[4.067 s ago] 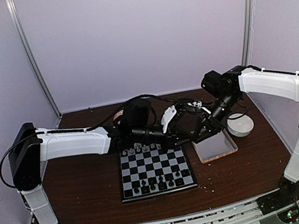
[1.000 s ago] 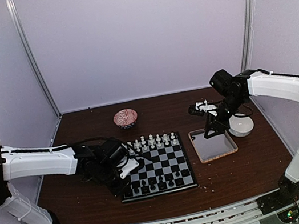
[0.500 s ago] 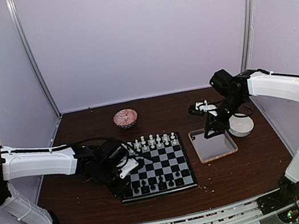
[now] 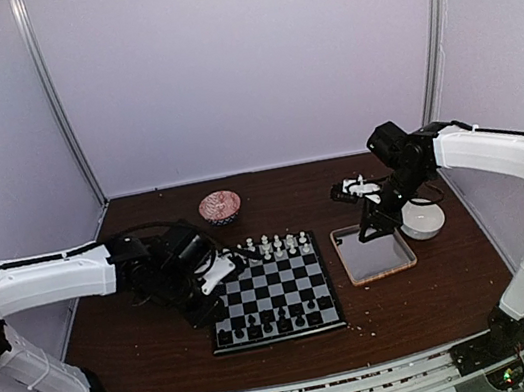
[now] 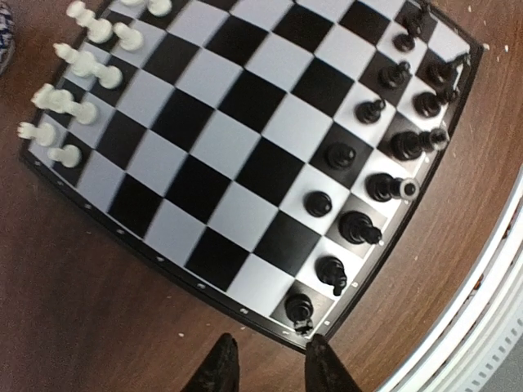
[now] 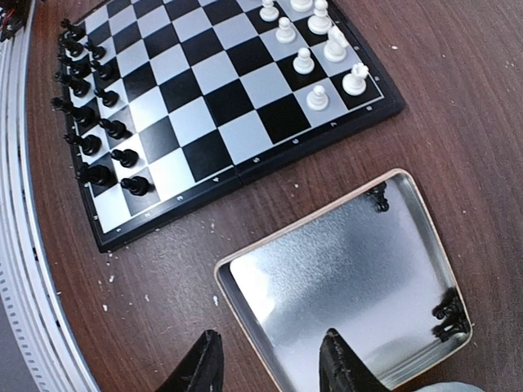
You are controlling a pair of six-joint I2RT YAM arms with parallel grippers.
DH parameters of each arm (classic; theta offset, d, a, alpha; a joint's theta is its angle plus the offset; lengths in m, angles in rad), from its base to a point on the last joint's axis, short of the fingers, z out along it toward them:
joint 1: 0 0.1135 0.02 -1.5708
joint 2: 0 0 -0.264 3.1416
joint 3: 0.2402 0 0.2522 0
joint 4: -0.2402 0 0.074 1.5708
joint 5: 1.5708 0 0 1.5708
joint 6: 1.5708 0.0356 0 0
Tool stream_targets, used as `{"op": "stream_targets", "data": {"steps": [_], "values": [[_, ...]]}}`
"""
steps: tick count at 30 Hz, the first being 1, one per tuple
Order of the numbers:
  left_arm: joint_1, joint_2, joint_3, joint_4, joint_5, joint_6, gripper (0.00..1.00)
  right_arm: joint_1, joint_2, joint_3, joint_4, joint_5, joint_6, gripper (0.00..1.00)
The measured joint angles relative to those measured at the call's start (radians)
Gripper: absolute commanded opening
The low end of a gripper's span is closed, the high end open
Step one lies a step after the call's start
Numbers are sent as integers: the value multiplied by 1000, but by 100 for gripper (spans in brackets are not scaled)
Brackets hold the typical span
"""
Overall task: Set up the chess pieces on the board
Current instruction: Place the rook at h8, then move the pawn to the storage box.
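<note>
Board (image 4: 277,293) lay flat between the arms. Black pieces (image 4: 264,323) were lined along its near edge, and white pieces (image 4: 273,247) partly filled the far rows. Left gripper (image 5: 270,371) hung just off the board's left side by the black corner, fingers apart, nothing between them. Right gripper (image 6: 274,367) hovered over an edge of the tray (image 6: 343,269), fingers spread, empty. Few dark pieces (image 6: 451,314) sat at the tray's corners.
</note>
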Motion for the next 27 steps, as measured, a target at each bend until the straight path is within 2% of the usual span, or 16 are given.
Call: {"op": "stream_targets", "data": {"steps": [5,11,19,27], "values": [[46,-37,97,-2,-71,16,38,-1,2,4,7,101,29,42],[73,-51,145,177,-125,3,39,-2,93,101,-11,184,31,41],[74,-32,136,435,-73,-65,40,-2,256,186,-20,218,-49,40],[74,-31,118,521,-26,-107,40,22,422,319,-27,247,-108,40]]}}
